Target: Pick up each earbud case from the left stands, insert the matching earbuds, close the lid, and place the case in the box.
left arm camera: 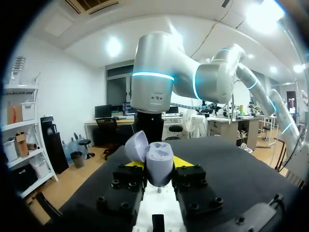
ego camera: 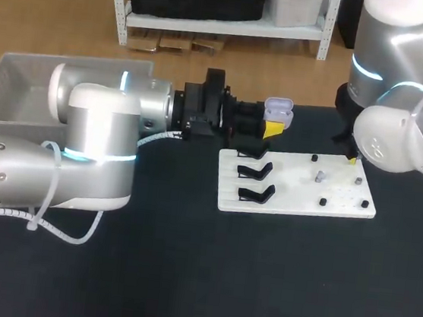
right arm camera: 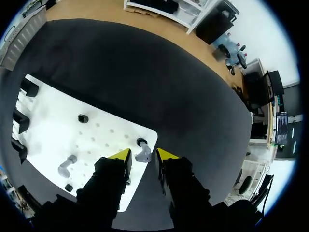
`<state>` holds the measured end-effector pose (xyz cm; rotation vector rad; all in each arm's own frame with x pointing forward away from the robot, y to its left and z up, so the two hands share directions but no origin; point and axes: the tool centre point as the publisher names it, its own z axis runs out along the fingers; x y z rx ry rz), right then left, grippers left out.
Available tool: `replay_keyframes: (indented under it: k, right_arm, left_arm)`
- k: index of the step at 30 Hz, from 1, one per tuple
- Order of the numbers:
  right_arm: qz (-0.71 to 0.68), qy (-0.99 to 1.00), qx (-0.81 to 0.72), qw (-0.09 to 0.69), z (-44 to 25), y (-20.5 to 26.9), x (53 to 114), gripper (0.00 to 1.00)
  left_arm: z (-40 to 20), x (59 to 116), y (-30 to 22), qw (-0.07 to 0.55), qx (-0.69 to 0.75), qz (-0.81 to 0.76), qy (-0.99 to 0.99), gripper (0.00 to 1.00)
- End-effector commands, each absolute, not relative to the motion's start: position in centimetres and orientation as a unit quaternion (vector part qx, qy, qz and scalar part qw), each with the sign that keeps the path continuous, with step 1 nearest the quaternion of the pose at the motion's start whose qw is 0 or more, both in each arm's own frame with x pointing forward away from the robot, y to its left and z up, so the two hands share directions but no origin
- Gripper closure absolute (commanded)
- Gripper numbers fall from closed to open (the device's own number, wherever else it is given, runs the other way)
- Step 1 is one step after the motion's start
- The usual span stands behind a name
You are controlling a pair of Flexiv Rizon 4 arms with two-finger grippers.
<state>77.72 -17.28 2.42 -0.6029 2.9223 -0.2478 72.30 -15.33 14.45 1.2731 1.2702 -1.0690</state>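
A lavender earbud case stands upright with its lid swung open, and my left gripper is shut on its base. In the head view the case hangs just behind the white board, with my left gripper to the left of it. My right gripper stands over the board's far right corner, open, its yellow tips close on either side of a grey earbud by a black post. In the head view my right gripper is largely hidden by its arm. A second earbud sits further along the board.
Three black stands line the board's left side, all bare. Small black posts dot its right half. A pale box sits at the table's far left, behind my left arm.
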Motion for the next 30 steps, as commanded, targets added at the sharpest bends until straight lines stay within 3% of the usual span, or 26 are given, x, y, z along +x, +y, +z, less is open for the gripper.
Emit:
replay_keyframes:
  k: [1, 13, 15, 16, 30]
  right_arm:
    - [-0.083, 0.974, -0.2, 0.071, 2.3, -17.2, 77.9, 0.7]
    - [-0.085, 0.975, -0.194, 0.069, 2.1, -17.2, 78.0, 0.82]
    - [-0.085, 0.975, -0.193, 0.068, 2.1, -17.2, 78.0, 0.9]
    - [-0.086, 0.975, -0.193, 0.068, 2.1, -17.2, 78.0, 1.0]
    - [-0.114, 0.978, -0.167, 0.052, 9.3, -17.5, 75.2, 1.0]
  left_arm:
    - [14.3, 72.3, -15.3, 0.504, 0.526, -0.442, 0.524, 1.0]
    - [14.3, 72.3, -15.3, 0.504, 0.526, -0.442, 0.524, 1.0]
    - [14.3, 72.3, -15.3, 0.504, 0.526, -0.442, 0.524, 1.0]
    - [14.3, 72.3, -15.3, 0.504, 0.526, -0.442, 0.524, 1.0]
    - [14.3, 72.3, -15.3, 0.504, 0.526, -0.442, 0.524, 1.0]
